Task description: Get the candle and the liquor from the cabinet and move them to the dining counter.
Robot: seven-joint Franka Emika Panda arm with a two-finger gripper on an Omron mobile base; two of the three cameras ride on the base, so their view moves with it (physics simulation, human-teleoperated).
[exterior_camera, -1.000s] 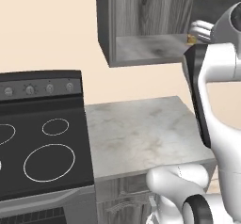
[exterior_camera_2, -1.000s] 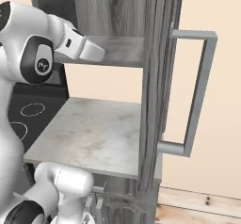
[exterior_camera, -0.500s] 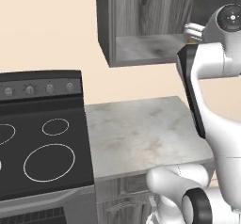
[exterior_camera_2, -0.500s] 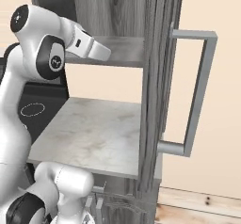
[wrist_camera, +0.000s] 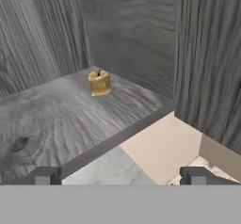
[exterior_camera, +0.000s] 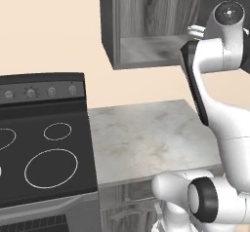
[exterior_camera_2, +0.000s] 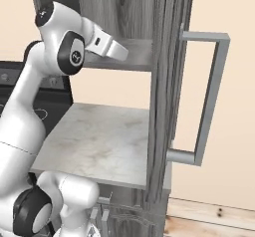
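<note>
A small golden candle [wrist_camera: 100, 83] stands on the shelf of the open dark grey wood-grain cabinet [wrist_camera: 42, 119], toward its back corner. My gripper [wrist_camera: 122, 176] is open, with nothing between its fingertips [wrist_camera: 47, 175], and hangs just outside the shelf's front edge, facing the candle from some distance. In the left base view the white arm reaches up to the cabinet [exterior_camera: 146, 50], and in the right base view the hand [exterior_camera_2: 110, 46] is level with the shelf [exterior_camera_2: 139, 58]. The liquor is hidden from view. The dining counter is out of view.
The cabinet door [exterior_camera_2: 167, 81] stands open edge-on at the right, its vertical bar handle [exterior_camera_2: 209, 96] jutting outward. Below the cabinet lies a small marbled worktop [exterior_camera: 146, 138], with a black stove [exterior_camera: 39, 153] adjoining it on the left.
The arm has risen and swung the hand further toward the cabinet shelf. The jaws have stayed open.
</note>
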